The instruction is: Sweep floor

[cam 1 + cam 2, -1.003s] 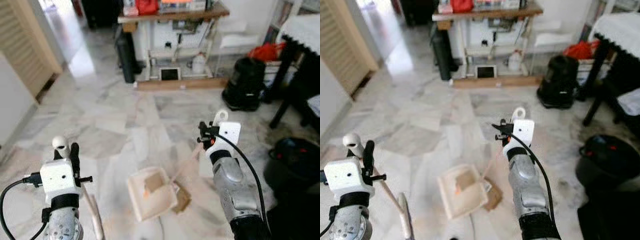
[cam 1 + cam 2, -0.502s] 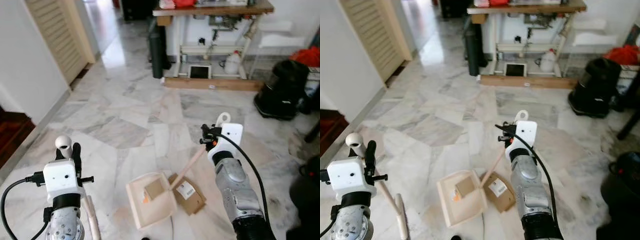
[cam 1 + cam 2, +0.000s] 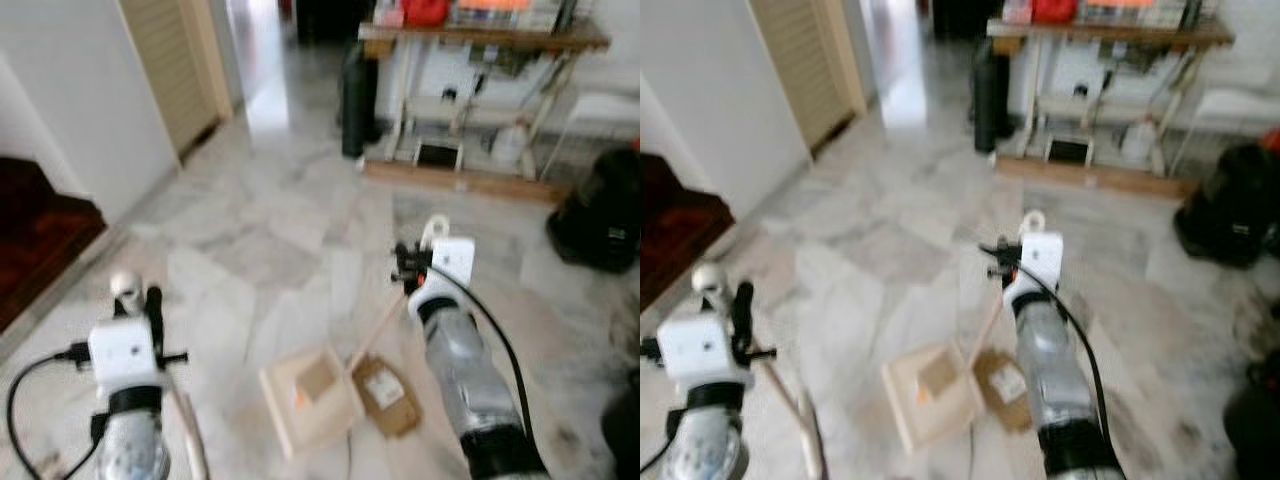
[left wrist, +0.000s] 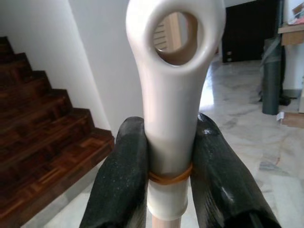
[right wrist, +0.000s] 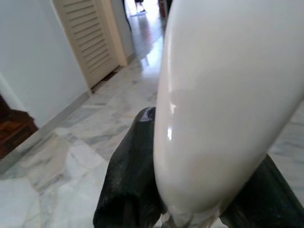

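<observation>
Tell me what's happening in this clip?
The robot stands on a marble floor holding a long-handled tool in each gripper. The right gripper clamps the handle of a cream dustpan that holds a brown scrap; a flat cardboard piece lies beside it. The left gripper grips a white broom handle.

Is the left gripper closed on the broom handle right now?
Yes, in the left wrist view the two black fingers press against both sides of the white handle, just below its hanging loop.
</observation>
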